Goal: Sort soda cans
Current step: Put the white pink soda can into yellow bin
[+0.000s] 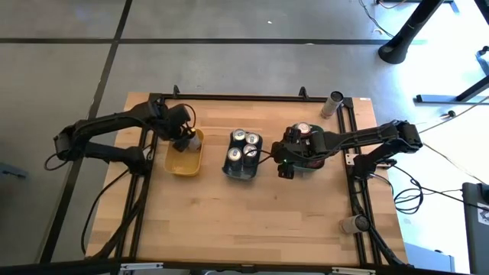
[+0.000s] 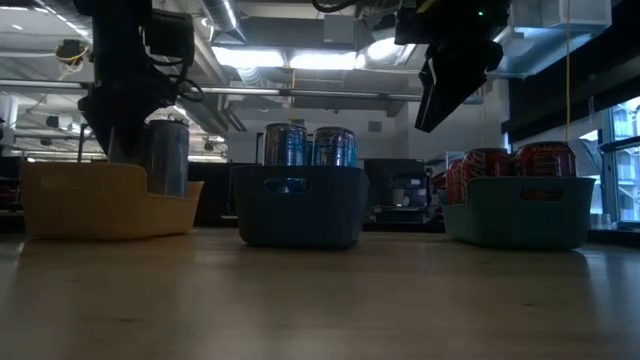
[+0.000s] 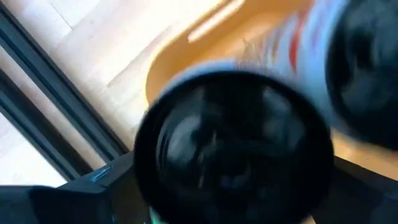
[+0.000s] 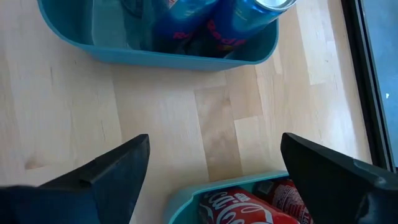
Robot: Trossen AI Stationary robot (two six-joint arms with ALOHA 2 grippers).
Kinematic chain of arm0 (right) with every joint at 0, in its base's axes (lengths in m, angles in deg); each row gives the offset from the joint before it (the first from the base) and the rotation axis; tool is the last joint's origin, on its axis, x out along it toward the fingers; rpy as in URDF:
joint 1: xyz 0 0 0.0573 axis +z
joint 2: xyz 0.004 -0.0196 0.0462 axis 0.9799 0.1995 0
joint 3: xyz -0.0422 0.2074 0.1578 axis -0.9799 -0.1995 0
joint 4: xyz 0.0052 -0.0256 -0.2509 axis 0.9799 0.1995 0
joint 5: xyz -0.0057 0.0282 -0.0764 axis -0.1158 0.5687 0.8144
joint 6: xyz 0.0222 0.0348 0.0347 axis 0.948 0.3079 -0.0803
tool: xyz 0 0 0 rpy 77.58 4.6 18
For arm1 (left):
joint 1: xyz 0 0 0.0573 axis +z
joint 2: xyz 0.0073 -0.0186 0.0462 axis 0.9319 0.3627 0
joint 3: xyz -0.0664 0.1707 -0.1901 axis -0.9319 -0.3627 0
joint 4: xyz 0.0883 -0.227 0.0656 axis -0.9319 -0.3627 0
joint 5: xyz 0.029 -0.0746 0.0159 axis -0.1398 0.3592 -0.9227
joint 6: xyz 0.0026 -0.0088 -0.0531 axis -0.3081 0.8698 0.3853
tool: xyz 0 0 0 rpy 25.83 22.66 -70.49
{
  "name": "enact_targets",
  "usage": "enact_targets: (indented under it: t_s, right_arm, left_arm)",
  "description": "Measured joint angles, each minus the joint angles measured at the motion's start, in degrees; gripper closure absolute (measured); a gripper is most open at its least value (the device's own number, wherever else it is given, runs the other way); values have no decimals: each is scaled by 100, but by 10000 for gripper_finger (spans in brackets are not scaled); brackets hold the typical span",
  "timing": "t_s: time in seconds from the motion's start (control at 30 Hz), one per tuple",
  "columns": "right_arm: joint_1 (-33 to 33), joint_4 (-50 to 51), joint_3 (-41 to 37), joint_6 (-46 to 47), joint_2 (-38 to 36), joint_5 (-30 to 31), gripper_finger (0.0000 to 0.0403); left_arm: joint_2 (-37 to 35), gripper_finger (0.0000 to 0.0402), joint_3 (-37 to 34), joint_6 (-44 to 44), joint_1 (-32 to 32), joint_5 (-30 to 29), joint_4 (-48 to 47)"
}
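- The left gripper (image 1: 186, 140) is down over the yellow tray (image 1: 184, 163) at the table's left; a silver-grey can (image 2: 166, 156) stands upright in that tray right at the gripper; from the left wrist camera the can's dark top fills the view between the fingers, too blurred for me to tell whether they clasp it or have let go; they stand wide apart.
- The right gripper (image 2: 452, 85) hangs above the table between the grey-blue tray (image 2: 299, 208) and the teal tray (image 2: 519, 211); its fingers are spread wide and hold nothing.
- Where the cans are: four blue-sided cans (image 1: 243, 147) stand packed in the grey-blue tray in the middle; red cans (image 4: 242, 203) sit in the teal tray on the right; one stray can (image 1: 333, 103) stands at the far right corner of the table and another (image 1: 355, 224) at the near right edge.
- How a can will handle, as I judge it: light if empty, a good deal heavier if full, and I cannot tell which; the wall is thin metal, stiff enough for a modest squeeze but quick to dent under a hard one; the painted side is smooth and likely slippery.
- Where to take hold: across the round body at about mid-height, fingers on opposite sides, can kept upright; the rim at the top gives little purchase; the packed ones leave scant room for a finger between neighbours, so the outer ones or the strays look easier.
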State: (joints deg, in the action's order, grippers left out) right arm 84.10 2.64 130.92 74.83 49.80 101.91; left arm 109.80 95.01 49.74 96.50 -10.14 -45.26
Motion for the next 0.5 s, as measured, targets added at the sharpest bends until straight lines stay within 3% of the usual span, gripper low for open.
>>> enact_targets:
  t_s: [0.5]
  right_arm:
    - [-2, 2, -2, 473, 0, 81, 42]
  left_arm:
    - [-392, 64, 1159, -318, -2, 93, -585]
